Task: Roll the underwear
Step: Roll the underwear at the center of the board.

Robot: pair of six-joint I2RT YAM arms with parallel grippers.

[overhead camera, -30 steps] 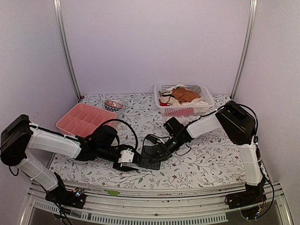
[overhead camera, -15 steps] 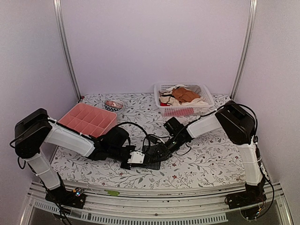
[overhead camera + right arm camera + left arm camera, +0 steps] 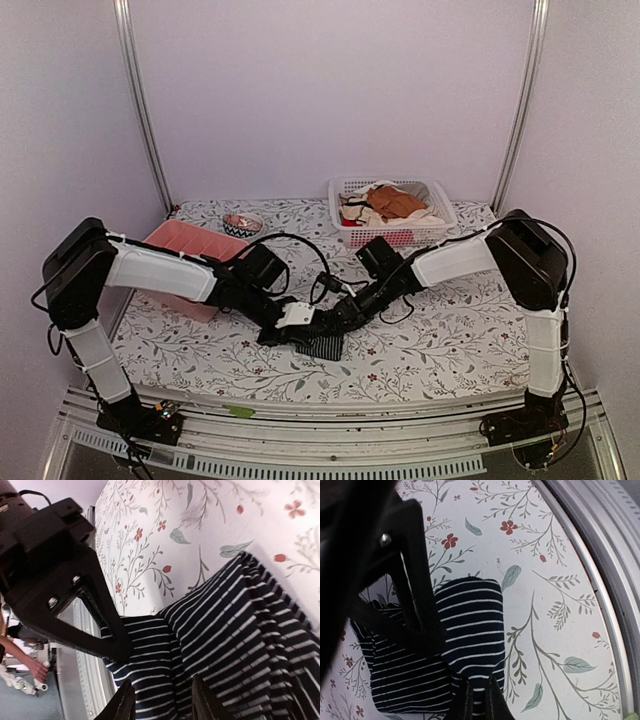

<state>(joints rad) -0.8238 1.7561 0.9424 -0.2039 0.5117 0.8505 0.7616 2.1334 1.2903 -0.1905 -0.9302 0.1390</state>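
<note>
Where left end effector pinches — striped underwear; bunched.

No legible text, label, brand or number anywhere.

Top view sits high behind both arm bases, looking down and forward across the whole surface. Left wrist view is very close, looking down past its fingers at the underwear. Right wrist view is equally close, angled sideways. All 3 share the underwear.
</note>
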